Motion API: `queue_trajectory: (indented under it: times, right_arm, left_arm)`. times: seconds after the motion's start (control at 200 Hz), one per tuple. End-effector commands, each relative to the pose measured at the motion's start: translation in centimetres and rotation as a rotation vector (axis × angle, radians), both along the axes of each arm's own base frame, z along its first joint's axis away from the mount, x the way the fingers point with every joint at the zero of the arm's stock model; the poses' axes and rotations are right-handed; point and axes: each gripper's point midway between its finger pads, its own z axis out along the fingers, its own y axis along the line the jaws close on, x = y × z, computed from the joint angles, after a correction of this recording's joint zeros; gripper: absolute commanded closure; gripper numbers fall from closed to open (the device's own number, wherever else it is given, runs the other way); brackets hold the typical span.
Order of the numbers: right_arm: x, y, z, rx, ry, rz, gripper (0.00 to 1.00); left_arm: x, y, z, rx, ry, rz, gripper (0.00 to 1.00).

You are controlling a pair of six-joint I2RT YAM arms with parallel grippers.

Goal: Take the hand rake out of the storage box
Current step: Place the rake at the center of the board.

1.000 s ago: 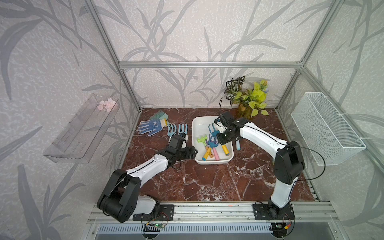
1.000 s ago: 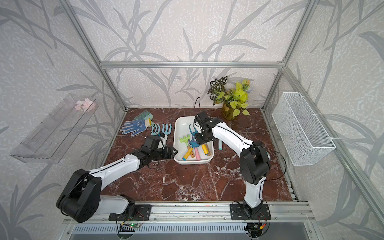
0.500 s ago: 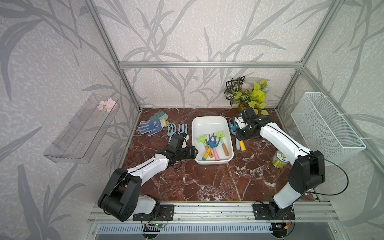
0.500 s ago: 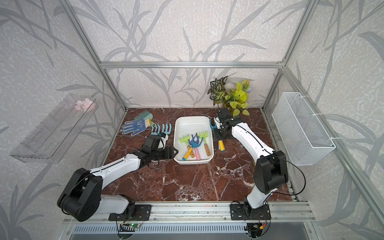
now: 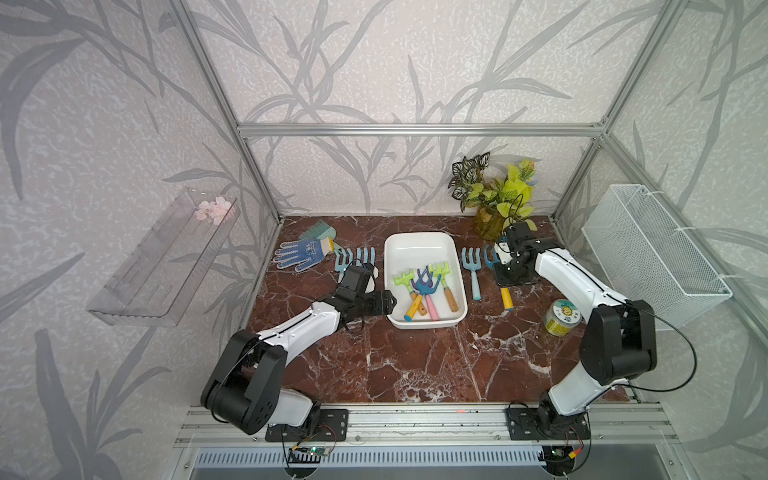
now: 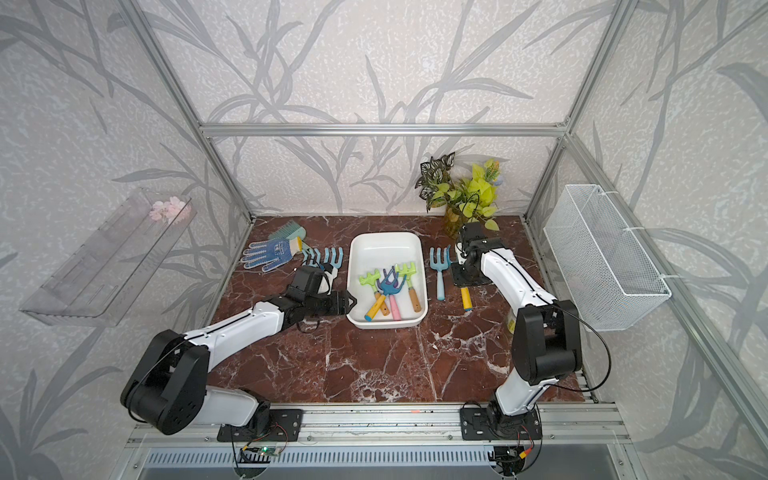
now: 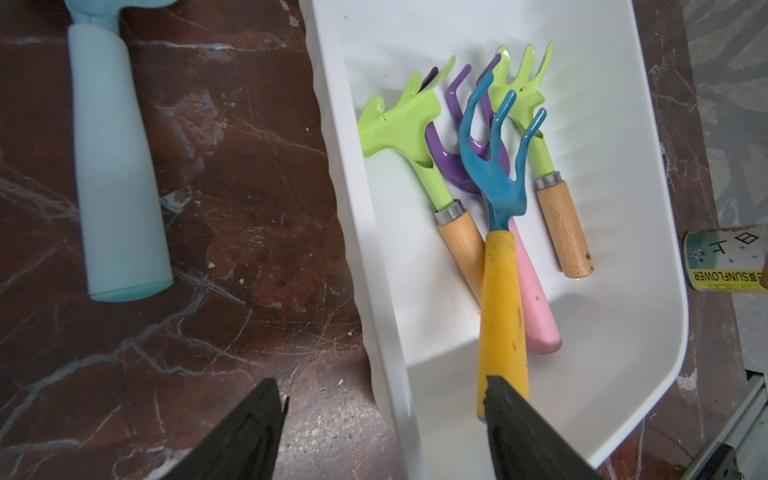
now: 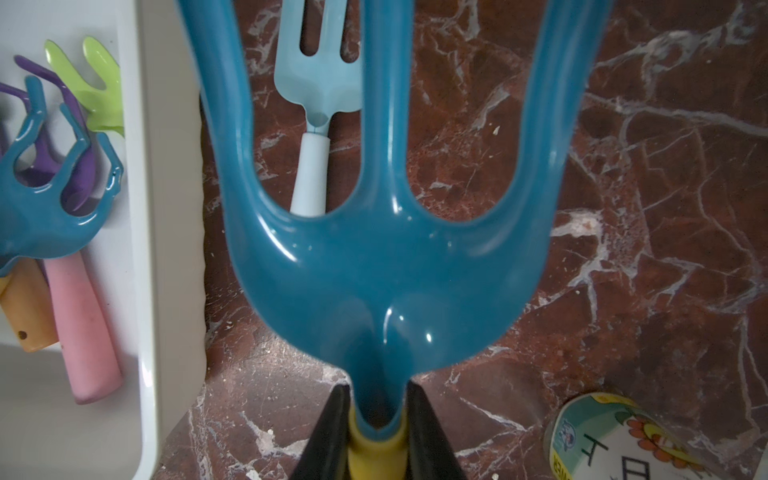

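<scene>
The brown, white-veined marble table [image 5: 415,365] carries a white box [image 5: 419,251] at its middle, long side running front to back. Left of it lie two pale blue forks [image 5: 365,255] side by side, tines to the back, with a dotted blue glove [image 5: 299,254] beyond them and a green comb [image 5: 319,230] touching the glove's cuff at the back. Right of the box lies a third fork [image 5: 473,270]; a potted plant [image 5: 488,224] stands in the back right corner and a tin [image 5: 561,318] nearer the front.
</scene>
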Motion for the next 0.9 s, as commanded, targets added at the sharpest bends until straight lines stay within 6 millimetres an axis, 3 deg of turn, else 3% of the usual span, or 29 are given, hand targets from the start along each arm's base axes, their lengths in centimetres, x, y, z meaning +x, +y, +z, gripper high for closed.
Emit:
queue_trajectory:
  times: [0.0, 0.225, 0.24, 0.51, 0.895]
  right_arm:
    - [0.5, -0.8, -0.8, -0.013, 0.000, -0.009, 0.84]
    - [1.2, -1.8, -1.4, -0.004, -0.002, -0.040, 0.84]
    - [1.2, -1.8, -2.3, -0.005, 0.021, -0.041, 0.84]
    - [2.3, -2.2, -5.1, -0.007, 0.085, -0.049, 0.83]
    - [5.7, -2.6, -6.8, -0.012, 0.081, -0.050, 0.83]
  left_arm:
    - [0.2, 0.6, 0.0, 0.046, 0.013, 0.021, 0.23]
    - [0.2, 2.0, -0.2, 0.130, 0.025, 0.050, 0.23]
    - [0.2, 2.0, -0.1, 0.133, 0.024, 0.050, 0.23]
    - [0.3, 2.9, -0.5, 0.179, 0.046, 0.071, 0.23]
    - [0.5, 3.6, -0.7, 0.204, 0.061, 0.081, 0.23]
